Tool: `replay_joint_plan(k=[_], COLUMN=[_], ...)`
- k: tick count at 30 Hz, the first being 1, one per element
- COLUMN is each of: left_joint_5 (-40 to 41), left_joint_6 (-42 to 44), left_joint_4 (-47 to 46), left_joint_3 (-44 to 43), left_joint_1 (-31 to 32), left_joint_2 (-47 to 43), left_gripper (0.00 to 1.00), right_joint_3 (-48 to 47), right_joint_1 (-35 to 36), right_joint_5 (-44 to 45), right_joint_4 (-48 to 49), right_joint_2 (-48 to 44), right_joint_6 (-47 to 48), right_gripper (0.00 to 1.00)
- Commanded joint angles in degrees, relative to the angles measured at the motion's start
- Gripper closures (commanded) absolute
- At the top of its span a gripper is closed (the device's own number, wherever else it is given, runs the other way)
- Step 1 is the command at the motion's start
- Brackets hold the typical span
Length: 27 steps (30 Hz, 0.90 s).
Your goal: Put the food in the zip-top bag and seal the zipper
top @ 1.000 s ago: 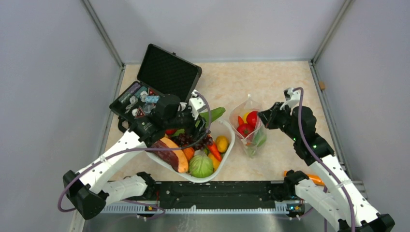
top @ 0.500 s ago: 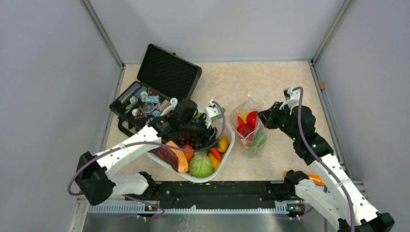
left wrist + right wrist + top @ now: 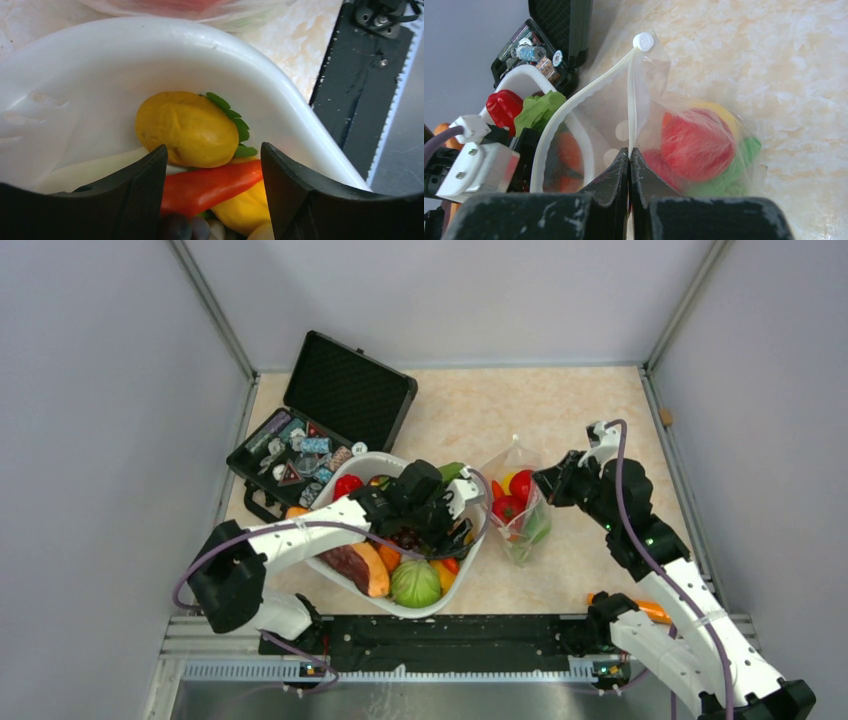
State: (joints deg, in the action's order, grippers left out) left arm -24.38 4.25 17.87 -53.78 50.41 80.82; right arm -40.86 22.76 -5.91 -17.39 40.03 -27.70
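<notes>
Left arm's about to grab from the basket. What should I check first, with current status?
1. Left gripper open: ok.
2. Yellow fruit just ahead of the gap between the fingers: ok.
3. Fruit free of neighbours: not ok; the red pepper lies against it, between the fingers.
4. Right gripper shut on the zipper: ok.
5. Mouth of the bag open: ok; the zipper's two strips spread apart.
6. Room in the bag for more: cannot tell.
</notes>
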Motion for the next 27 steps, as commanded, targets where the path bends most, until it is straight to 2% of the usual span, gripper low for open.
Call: replay_joint_plan(k=[1,5,7,9,10,14,16,22,27], left_joint_5=[4.7,12.3,12.6,12.2,12.1,14.2,15.0,15.9,18.7], left_joint_6=[0.3,1.2,1.2,0.8,0.5,-0.4,-0.4,-0.5,-0.7], left_joint_4=[-1.5,-1.0,-0.7,-2.3,-3.1,-3.1,-2.6,-0.8,0.1], left_joint_3=[-0.8,-0.9,-1.3,-0.8,-0.5,-0.3,-0.5,-2.5,-3.2], left_joint_1=[1.5,3.3,3.6,3.9,3.9,4.0,4.0,3.9,3.9], left_joint_2=[2.7,5.3,6.4,6.5,6.3,4.4,2.1,-5.8,-9.5], left_gripper=[0.30,0.29,0.29,0.33,0.38,0.68,0.76,0.81,0.82], right_joint_3=[-2.0,-2.0,-2.0,-1.9,-1.9,-2.1,-2.0,-2.0,-1.9], right_joint_1=[0.2,0.2,0.2,0.2,0.2,0.2,0.2,0.2,0.2], right_joint_5=[0.0,0.3,0.2,0.2,0.1,0.6,1.0,0.7,0.4], right_joint_4=[1.3,1.1,1.2,1.4,1.4,0.5,0.4,0.9,1.3], right_joint_2=[-0.2,-0.4,-0.4,-0.3,-0.3,-0.7,-0.9,-0.5,-0.4], right_joint_6=[-0.3,0.0,-0.1,-0.2,-0.2,0.0,0.1,0.1,-0.1], right_gripper=[1.00,1.00,1.00,1.00,1.00,1.00,1.00,1.00,1.00])
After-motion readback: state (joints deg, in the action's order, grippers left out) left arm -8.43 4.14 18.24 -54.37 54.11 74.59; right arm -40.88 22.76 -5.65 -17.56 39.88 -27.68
